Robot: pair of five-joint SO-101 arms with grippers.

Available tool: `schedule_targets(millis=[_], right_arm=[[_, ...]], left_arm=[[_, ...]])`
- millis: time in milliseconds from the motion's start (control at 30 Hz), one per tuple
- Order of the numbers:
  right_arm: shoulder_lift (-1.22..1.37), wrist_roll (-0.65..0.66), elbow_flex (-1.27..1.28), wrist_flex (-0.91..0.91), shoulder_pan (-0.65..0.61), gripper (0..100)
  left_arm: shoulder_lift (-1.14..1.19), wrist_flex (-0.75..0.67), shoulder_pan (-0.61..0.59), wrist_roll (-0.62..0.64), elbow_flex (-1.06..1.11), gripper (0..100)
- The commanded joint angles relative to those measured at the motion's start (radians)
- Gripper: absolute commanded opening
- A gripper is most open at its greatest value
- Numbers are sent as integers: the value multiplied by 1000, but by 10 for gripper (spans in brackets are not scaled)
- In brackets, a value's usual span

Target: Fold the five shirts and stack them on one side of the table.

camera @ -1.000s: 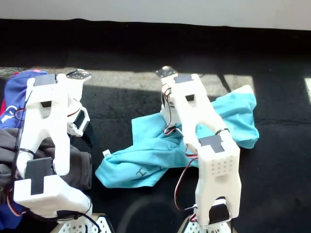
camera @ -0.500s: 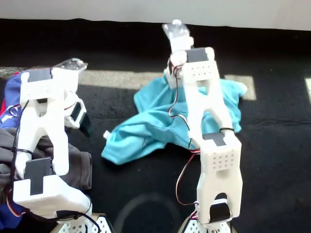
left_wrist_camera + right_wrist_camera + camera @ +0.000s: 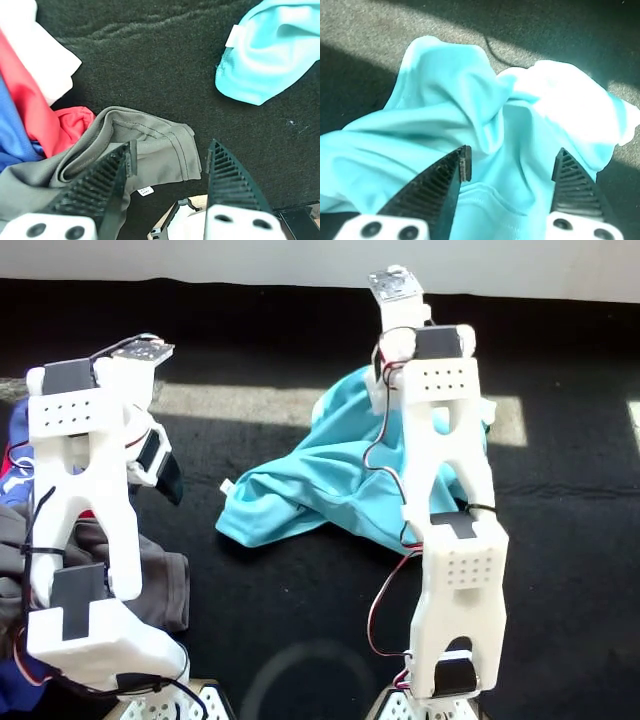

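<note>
A turquoise shirt (image 3: 320, 485) lies bunched in the middle of the black table, its far end heaped up under my right arm (image 3: 440, 430). In the right wrist view my right gripper (image 3: 512, 167) hangs open just above the turquoise shirt (image 3: 470, 100), with nothing between its fingers. A crumpled grey shirt (image 3: 165, 585) lies at the left on a pile with blue and red cloth. My left gripper (image 3: 167, 157) stands open over the grey shirt's (image 3: 150, 142) hem, and the turquoise shirt's (image 3: 270, 55) corner lies apart from it.
The left pile also holds a red shirt (image 3: 47, 127), a blue shirt (image 3: 15, 140) and a white one (image 3: 37, 55). A sunlit strip (image 3: 240, 402) crosses the dark tabletop. Both arm bases stand at the near edge.
My right arm has stretched toward the far side, and the turquoise shirt has been dragged that way and bunched up. My left arm has risen slightly.
</note>
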Motion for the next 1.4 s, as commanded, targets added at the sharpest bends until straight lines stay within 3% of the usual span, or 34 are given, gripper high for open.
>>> schedule_targets(millis=[0, 467, 700, 867, 1167, 1367], right_arm=[[-28, 6, -82, 111, -71, 266], [-25, 163, 288, 48, -337, 266], [-27, 166, 518, -96, -288, 256], [-38, 164, 522, -94, -229, 0], [-206, 164, 412, 117, -162, 7], [-493, 176, 769, 113, -120, 6]], left_arm=[[-7, 8, -12, -5, -36, 231], [-7, 6, -42, -5, -36, 231], [-7, 6, -42, -5, -36, 231], [-5, 6, -38, -5, -35, 231], [-5, 6, -35, 5, -35, 231], [-7, 11, 21, 140, -35, 231]])
